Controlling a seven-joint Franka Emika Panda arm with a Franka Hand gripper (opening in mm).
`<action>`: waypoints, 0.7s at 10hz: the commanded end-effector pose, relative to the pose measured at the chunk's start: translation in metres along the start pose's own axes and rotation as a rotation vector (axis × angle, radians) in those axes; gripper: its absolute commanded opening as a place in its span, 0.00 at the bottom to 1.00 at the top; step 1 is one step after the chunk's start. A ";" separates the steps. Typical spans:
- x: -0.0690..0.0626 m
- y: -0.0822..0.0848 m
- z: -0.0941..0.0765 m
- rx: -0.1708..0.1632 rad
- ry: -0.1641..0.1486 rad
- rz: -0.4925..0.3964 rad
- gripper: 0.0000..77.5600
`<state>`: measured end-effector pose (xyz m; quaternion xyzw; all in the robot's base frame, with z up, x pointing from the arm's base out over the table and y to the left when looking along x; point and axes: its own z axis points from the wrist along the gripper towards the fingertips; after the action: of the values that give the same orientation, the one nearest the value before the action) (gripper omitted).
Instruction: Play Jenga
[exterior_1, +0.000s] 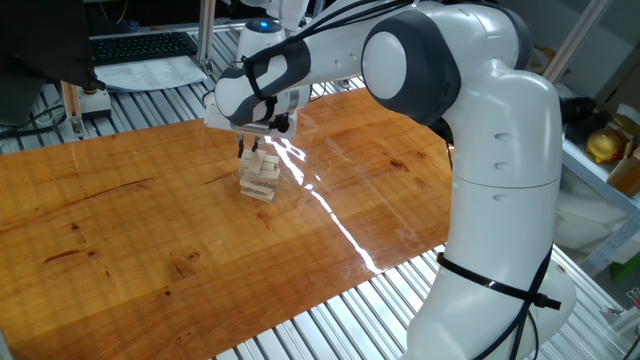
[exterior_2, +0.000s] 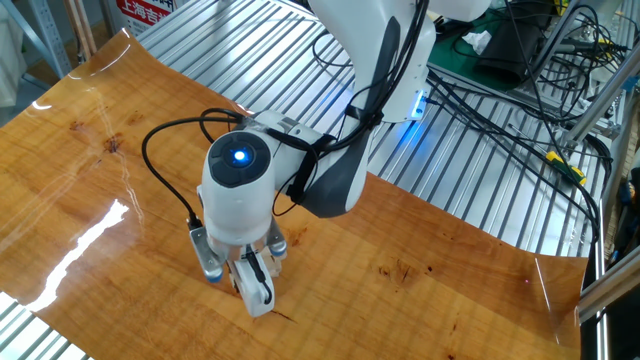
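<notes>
The Jenga tower is a short stack of pale wooden blocks on the wooden table, and its top block lies askew. My gripper hangs straight down right over the tower's top, with its dark fingertips at the top block. I cannot tell whether the fingers hold it. In the other fixed view the gripper and wrist cover almost the whole tower; only a pale bit shows under the fingers.
Ribbed metal decking surrounds the table. A keyboard and papers lie behind it on the far left. Cables run over the decking near the robot base. A shelf with a yellow object stands at the right.
</notes>
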<state>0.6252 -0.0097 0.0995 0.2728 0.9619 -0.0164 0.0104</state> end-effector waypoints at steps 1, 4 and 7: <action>-0.004 0.002 -0.005 0.001 -0.017 0.007 0.03; -0.006 0.002 -0.006 0.008 -0.018 0.015 0.03; -0.007 0.003 -0.007 0.009 -0.018 0.024 0.03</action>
<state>0.6301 -0.0106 0.1039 0.2804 0.9595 -0.0232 0.0159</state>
